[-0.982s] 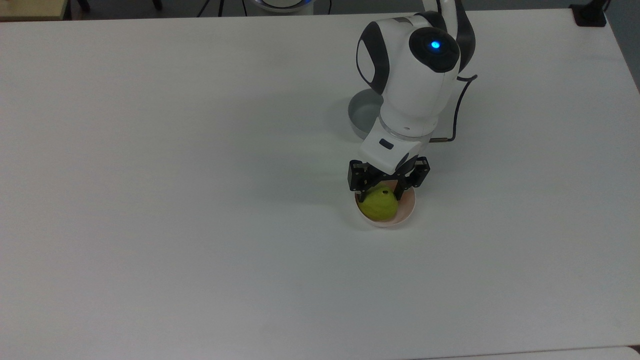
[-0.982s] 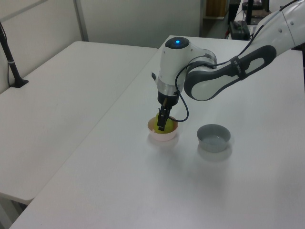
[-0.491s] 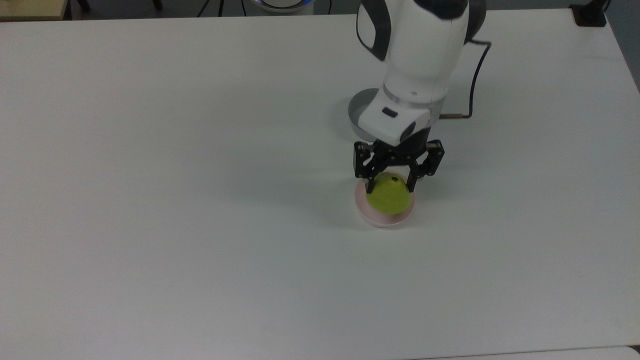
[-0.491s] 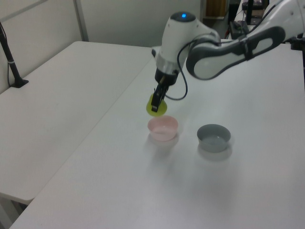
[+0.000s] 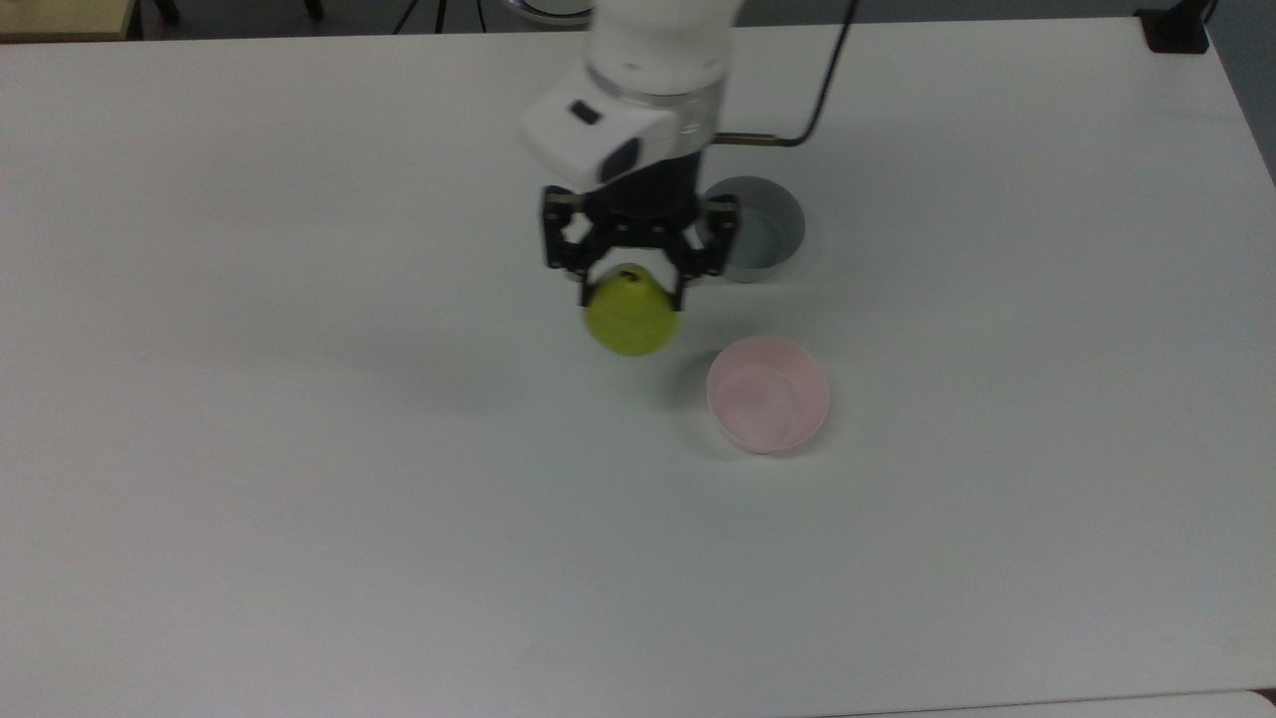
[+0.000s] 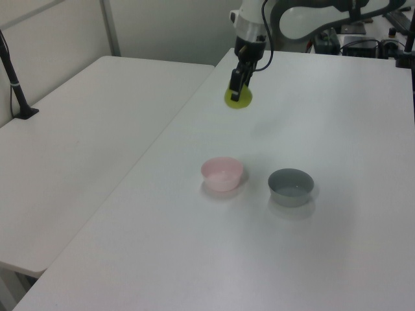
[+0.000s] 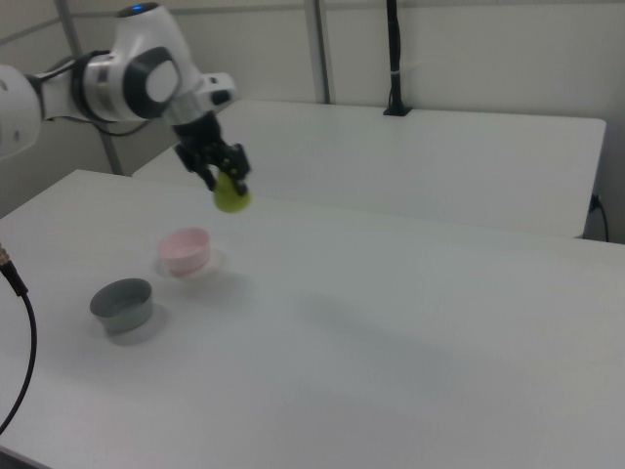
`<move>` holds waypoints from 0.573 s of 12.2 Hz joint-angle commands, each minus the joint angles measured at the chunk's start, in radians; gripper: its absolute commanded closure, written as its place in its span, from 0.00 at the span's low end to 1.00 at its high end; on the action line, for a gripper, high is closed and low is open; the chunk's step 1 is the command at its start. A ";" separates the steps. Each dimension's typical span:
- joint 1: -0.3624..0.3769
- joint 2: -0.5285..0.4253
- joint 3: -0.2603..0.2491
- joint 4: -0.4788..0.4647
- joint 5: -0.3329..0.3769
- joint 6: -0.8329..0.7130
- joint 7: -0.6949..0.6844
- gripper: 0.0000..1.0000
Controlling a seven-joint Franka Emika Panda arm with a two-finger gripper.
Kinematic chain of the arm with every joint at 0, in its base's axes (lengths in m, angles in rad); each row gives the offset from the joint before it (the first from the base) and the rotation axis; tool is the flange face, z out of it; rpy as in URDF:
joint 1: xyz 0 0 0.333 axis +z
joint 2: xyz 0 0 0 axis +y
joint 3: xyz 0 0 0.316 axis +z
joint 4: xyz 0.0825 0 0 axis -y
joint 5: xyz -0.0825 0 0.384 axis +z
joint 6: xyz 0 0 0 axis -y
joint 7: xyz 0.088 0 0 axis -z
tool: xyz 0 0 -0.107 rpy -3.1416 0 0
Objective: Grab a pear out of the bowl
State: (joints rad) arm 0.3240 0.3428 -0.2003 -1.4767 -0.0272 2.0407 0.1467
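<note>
Top view: the gripper (image 5: 632, 284) is clasping the pear (image 5: 630, 315) between its two black fingers, which are pressing on the sides of the broad yellow-green body while the narrow stem end is pointing up between them; the pear's long axis is therefore running in line with the fingers. The bowl (image 5: 768, 394), pale pink and holding nothing, is lying toward the top view's lower right of the gripper, apart from it, and the grey bowl (image 5: 763, 242) is sitting just beside the gripper on the top view's right. Left view: the gripper (image 6: 237, 87) is carrying the pear (image 6: 239, 98) high above the table (image 6: 337, 259), with the bowl (image 6: 222, 173) standing well below and nearer the camera. Right view: the pear (image 7: 231, 196) is hanging from the gripper (image 7: 225, 180), above the bowl (image 7: 186, 250) and off to the right view's right of it. The lift is judged complete; any coming move turns on the pear already being clear of the rim.
</note>
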 commanded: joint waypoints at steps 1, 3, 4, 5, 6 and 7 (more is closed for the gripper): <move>-0.172 -0.074 0.044 -0.086 -0.016 -0.046 -0.157 0.65; -0.197 -0.061 0.044 -0.132 -0.025 -0.037 -0.193 0.64; -0.197 -0.042 0.044 -0.143 -0.039 -0.033 -0.193 0.64; -0.192 -0.012 0.044 -0.145 -0.051 -0.033 -0.190 0.64; -0.189 0.005 0.044 -0.151 -0.054 -0.031 -0.190 0.64; -0.186 0.025 0.044 -0.154 -0.072 -0.031 -0.190 0.64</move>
State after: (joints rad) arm 0.1296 0.3446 -0.1604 -1.6101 -0.0632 2.0079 -0.0375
